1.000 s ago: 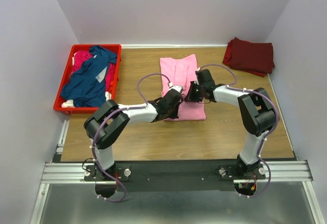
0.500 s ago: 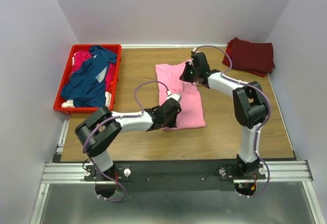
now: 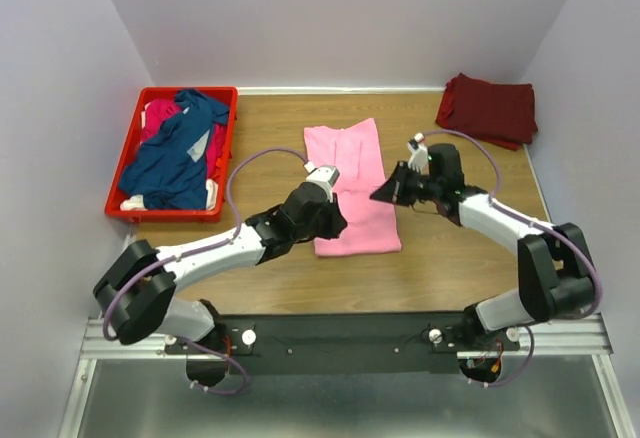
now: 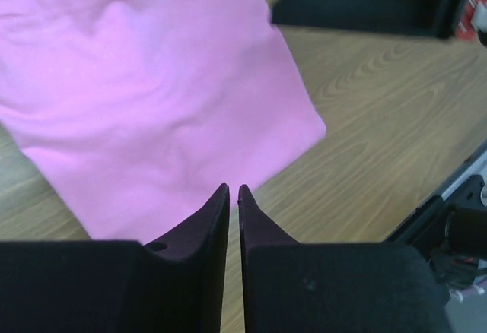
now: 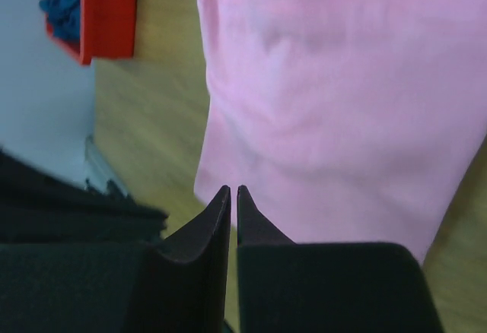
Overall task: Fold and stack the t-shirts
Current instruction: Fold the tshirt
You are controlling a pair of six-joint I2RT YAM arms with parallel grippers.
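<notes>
Swung back from the far end of the pink shirt [image 3: 356, 180] to its 3 o'clock edge: right gripper [image 3: 378, 195], tips pressed together, nothing held. Over the 7 o'clock edge, left gripper [image 3: 333, 224], likewise closed and empty. Four shirts counted: one pink shirt, flat mid-table; one maroon shirt [image 3: 488, 108], folded at 1 o'clock; one navy shirt [image 3: 172, 156] and one magenta shirt [image 3: 157, 116], heaped in one red crate [image 3: 165, 216] at 10 o'clock.

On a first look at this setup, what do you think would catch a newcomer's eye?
The light pink t-shirt lies flat mid-table, flanked by the left gripper and right gripper, both shut. At far left a red crate holds a crumpled navy blue shirt and magenta shirt; a folded maroon shirt sits at far right.
</notes>
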